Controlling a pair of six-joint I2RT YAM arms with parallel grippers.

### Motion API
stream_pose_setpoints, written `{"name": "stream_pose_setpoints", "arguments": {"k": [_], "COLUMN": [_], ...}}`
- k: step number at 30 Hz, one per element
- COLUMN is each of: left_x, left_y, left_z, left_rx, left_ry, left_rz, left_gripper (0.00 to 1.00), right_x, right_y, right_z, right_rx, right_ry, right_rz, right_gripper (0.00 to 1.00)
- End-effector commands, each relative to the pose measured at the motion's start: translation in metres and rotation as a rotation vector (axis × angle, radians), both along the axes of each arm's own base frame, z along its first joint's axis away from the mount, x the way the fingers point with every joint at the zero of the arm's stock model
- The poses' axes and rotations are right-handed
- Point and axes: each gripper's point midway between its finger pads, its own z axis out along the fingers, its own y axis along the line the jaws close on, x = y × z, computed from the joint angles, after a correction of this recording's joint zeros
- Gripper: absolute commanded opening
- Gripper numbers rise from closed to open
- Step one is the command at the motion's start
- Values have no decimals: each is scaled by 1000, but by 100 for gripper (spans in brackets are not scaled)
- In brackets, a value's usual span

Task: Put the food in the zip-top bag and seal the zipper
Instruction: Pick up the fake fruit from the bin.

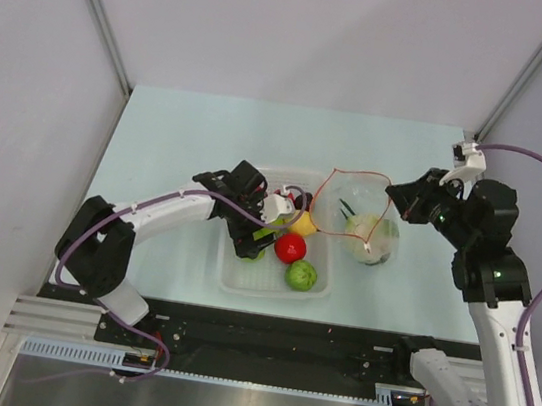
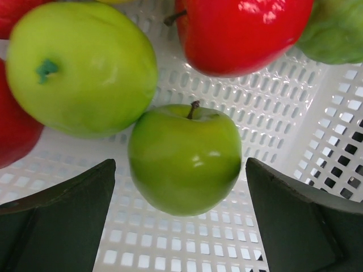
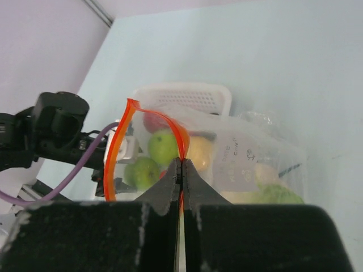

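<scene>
Green apple (image 2: 184,158) sits dead centre between the jaws of the left pincer (image 2: 180,164). The jaws are spread wide with nothing gripped, one finger at 9 o'clock of the fruit and one at 3 o'clock. Apple is round, so no long axis to line up; stem points to 12 o'clock. It rests on the floor of the white basket (image 2: 249,107), bigger green fruit (image 2: 79,68) just beside it at 10 o'clock. Left arm is the nearer one. Right pincer (image 3: 181,164) is clamped shut on the zipper (image 3: 116,153), holding the zip-top bag (image 3: 249,164) mouth open at 3 o'clock of the basket on the worktop (image 1: 179,140). Cabbage (image 3: 275,195) lies inside the bag. Likely next: close on the apple and carry it toward 3 o'clock.
</scene>
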Motion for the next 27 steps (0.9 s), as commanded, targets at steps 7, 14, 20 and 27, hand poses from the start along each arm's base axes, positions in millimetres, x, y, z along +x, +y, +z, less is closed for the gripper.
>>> {"name": "stream_pose_setpoints", "arguments": {"k": [7, 14, 20, 27], "left_x": [-15, -16, -12, 13], "left_y": [-3, -16, -53, -117], "left_z": [-14, 21, 127, 277], "left_rx": [15, -74, -343, -719], "left_ry": [34, 22, -61, -189], "left_rz": [-50, -64, -74, -40], "left_gripper": [100, 41, 34, 37], "right_x": [23, 26, 26, 23], "right_y": [12, 9, 8, 10], "right_z": [-38, -67, -82, -80], "right_rx": [30, 1, -34, -27], "right_ry": [52, 115, 131, 124], "right_rz": [27, 14, 25, 41], "right_gripper": [0, 0, 0, 0]}}
